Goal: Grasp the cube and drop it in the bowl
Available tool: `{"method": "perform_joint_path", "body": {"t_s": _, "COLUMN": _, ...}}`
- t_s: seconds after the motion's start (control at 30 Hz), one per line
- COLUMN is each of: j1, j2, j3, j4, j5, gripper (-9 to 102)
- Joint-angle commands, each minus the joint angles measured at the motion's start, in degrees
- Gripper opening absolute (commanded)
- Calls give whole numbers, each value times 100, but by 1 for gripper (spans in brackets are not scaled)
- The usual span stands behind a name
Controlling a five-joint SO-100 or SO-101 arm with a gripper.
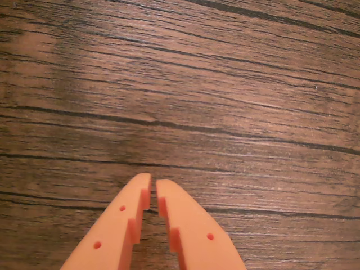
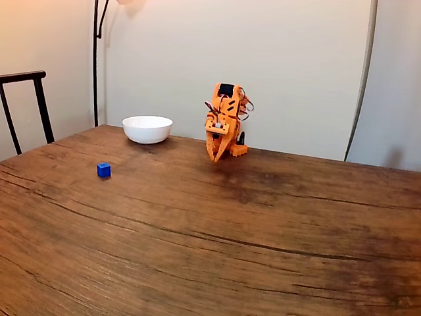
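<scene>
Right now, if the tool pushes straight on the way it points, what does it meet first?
Most likely the bare wooden table: the tool points down at plain wood. The blue cube and white bowl sit off to the left in the fixed view.

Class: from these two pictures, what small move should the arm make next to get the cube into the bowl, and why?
Probably swing the gripper toward the cube, opening its jaws. In the fixed view it hangs folded by its base, nearly shut, holding nothing; the cube sits well to its left, in front of the bowl.
</scene>
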State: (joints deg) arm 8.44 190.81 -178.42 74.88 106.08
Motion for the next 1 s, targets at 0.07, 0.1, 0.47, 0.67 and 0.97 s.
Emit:
{"method": "perform_joint_path", "body": {"t_s": 0.07, "j1": -18, "j2": -105, "j3": 18, "j4": 343, "j5": 0, "gripper": 0}}
{"method": "perform_joint_path", "body": {"t_s": 0.1, "j1": -9, "j2": -53, "j3": 18, "j4": 334, "j5": -18, "gripper": 0}}
{"method": "perform_joint_path", "body": {"t_s": 0.47, "j1": 0, "j2": -35, "j3": 18, "j4": -404, "j5": -35, "gripper": 0}}
{"method": "perform_joint_path", "body": {"t_s": 0.67, "j1": 598, "j2": -35, "j3": 18, "j4": -853, "j5": -35, "gripper": 0}}
{"method": "perform_joint_path", "body": {"t_s": 0.97, "j1": 1916, "j2": -35, "j3": 18, "j4": -2479, "j5": -44, "gripper": 0}}
